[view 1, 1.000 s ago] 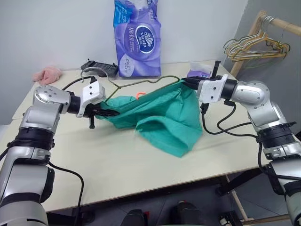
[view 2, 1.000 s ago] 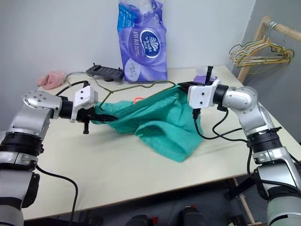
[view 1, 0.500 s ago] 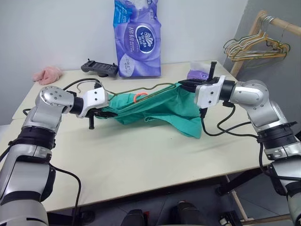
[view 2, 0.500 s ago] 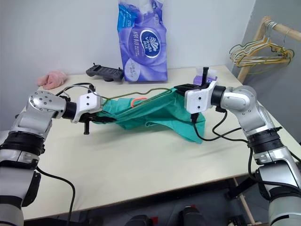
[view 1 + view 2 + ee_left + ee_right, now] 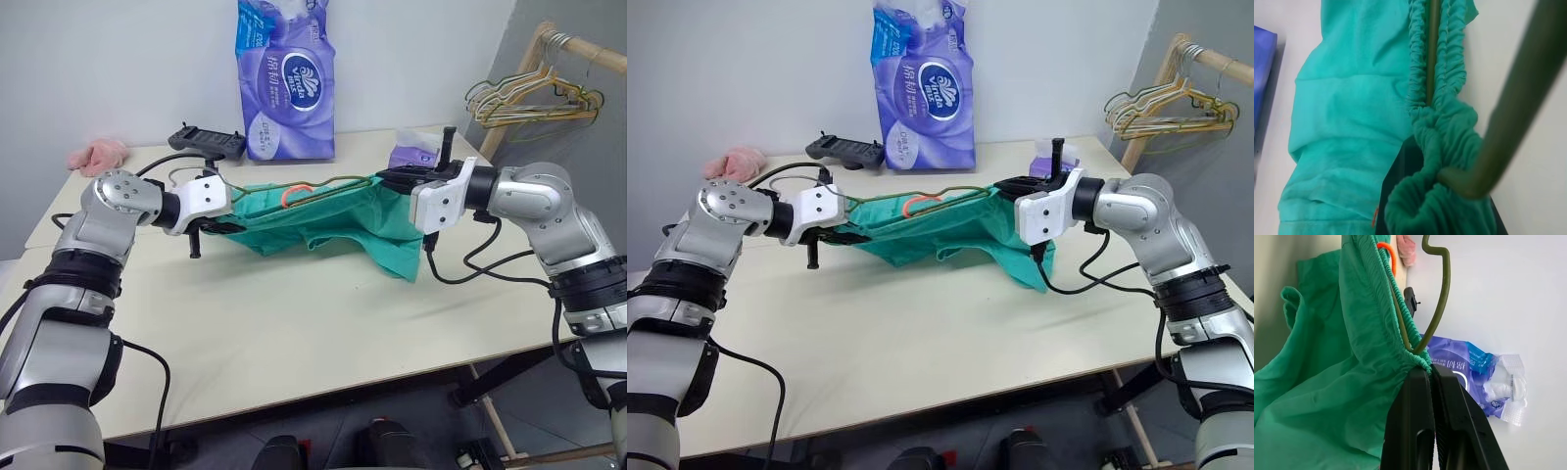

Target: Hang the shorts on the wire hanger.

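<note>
— Shorts (image 5: 323, 220) status?
— I've got them stretched flatter above the table (image 5: 294, 323) than a second ago; the hanging leg is drawn up. Left gripper (image 5: 223, 227) and right gripper (image 5: 392, 179) each pinch a waistband end, hanger (image 5: 323, 183) wire alongside.
— Any labels?
— Purple pack (image 5: 286, 78) behind; I can read "Vinda" on it.

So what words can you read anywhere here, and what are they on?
"Vinda": on the round dark blue logo of the big purple tissue pack standing at the back of the table.
Large pale characters left of that logo, on the same pack: not clear enough to read.
Small print lower down on the pack: too small to read.
Small purple packet behind the right claw: print too blurred to read.
</note>
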You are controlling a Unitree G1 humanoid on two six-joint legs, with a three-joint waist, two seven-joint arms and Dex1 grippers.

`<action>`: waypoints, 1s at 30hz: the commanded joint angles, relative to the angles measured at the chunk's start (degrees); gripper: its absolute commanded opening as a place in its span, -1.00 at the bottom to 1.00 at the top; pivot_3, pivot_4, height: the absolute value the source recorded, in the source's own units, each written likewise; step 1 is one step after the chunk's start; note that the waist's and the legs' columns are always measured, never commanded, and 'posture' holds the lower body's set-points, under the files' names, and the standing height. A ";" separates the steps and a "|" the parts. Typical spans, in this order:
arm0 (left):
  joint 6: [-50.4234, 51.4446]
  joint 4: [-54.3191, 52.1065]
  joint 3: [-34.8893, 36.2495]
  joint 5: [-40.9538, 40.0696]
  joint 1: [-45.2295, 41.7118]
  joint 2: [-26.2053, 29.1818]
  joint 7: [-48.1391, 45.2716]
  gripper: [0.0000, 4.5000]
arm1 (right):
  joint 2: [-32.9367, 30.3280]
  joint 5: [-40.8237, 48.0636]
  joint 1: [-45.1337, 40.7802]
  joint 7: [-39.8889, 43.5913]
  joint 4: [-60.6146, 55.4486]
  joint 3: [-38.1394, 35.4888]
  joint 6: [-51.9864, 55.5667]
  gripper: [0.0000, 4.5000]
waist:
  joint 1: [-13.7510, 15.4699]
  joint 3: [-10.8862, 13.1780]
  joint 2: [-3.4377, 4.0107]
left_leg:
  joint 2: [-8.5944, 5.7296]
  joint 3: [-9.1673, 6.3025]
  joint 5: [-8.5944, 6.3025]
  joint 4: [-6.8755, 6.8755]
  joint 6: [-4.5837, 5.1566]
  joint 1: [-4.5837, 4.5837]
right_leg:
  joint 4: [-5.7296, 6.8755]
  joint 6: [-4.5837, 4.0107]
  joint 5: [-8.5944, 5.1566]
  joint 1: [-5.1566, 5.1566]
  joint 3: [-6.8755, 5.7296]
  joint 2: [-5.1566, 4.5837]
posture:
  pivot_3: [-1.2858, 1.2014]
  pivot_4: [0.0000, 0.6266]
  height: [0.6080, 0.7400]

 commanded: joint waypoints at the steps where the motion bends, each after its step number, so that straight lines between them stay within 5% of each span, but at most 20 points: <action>1: 0.10 7.69 -3.15 9.01 1.32 3.34 2.71 -1.00 | -4.24 1.04 -0.84 -1.63 -1.94 -6.77 1.32 -0.99 | -0.01 0.00 0.00 | 0.00 0.00 0.00 0.00 0.00 0.00 | 0.00 0.00 0.00 0.00 0.01 0.00 | -0.01 -0.94 1.00; 22: -0.76 10.45 -3.51 10.35 -0.63 3.23 8.04 -1.00 | -9.53 2.03 6.04 -1.22 -2.92 -7.78 4.12 -0.99 | 0.09 -0.07 -0.10 | 0.00 -0.01 0.00 0.01 0.00 0.00 | -0.01 0.00 0.00 0.03 0.00 0.00 | 0.00 -0.98 1.00; 30: -1.14 10.81 -4.02 11.23 -1.36 1.91 8.73 -1.00 | -6.26 2.86 0.61 -1.12 -5.94 -6.44 6.88 -0.99 | 0.05 -0.07 -0.10 | 0.00 0.01 0.00 0.01 0.00 0.02 | -0.01 0.00 0.00 0.03 0.01 0.00 | 0.00 -0.98 1.00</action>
